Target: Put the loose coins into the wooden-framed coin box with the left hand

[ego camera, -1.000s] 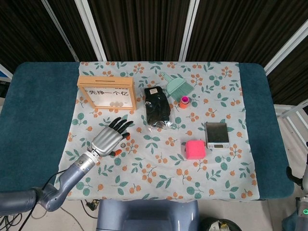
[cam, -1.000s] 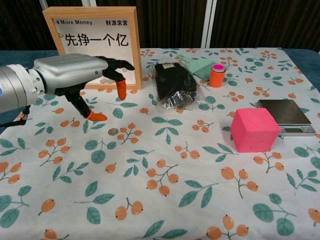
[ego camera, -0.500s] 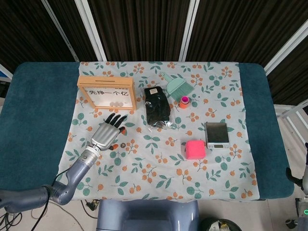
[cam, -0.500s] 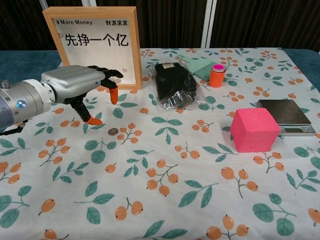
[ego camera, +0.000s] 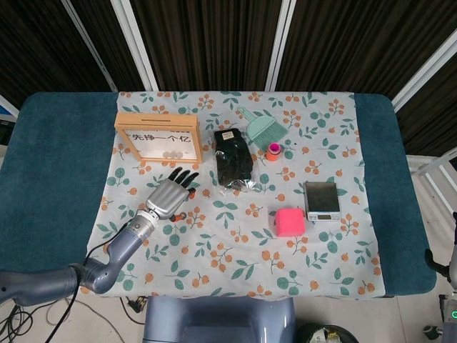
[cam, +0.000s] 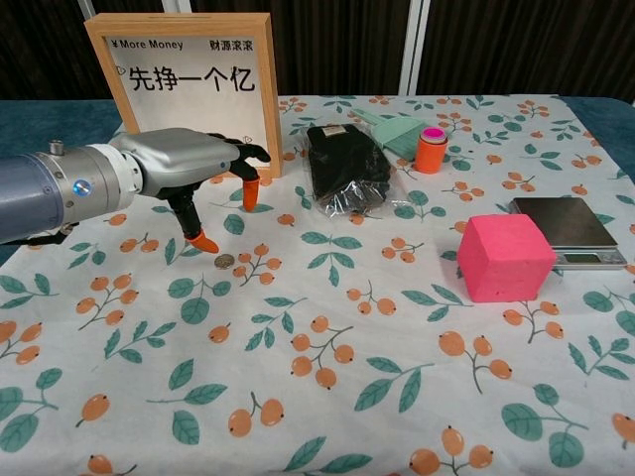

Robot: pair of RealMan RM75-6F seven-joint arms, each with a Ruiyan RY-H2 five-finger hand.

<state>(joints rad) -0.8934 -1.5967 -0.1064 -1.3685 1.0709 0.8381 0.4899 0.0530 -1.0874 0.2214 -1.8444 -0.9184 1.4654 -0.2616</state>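
Coin [cam: 225,261], small, round, flat on cloth

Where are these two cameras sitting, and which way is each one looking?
Head view: high above the table's near edge, looking steeply down on the whole floral cloth; the left arm and left hand show.
Chest view: above the table at chest height, looking forward and down across the cloth to the coin box; only the left hand and forearm show.
Shared: left hand, coin box, coin, pink cube, scale, black bag.
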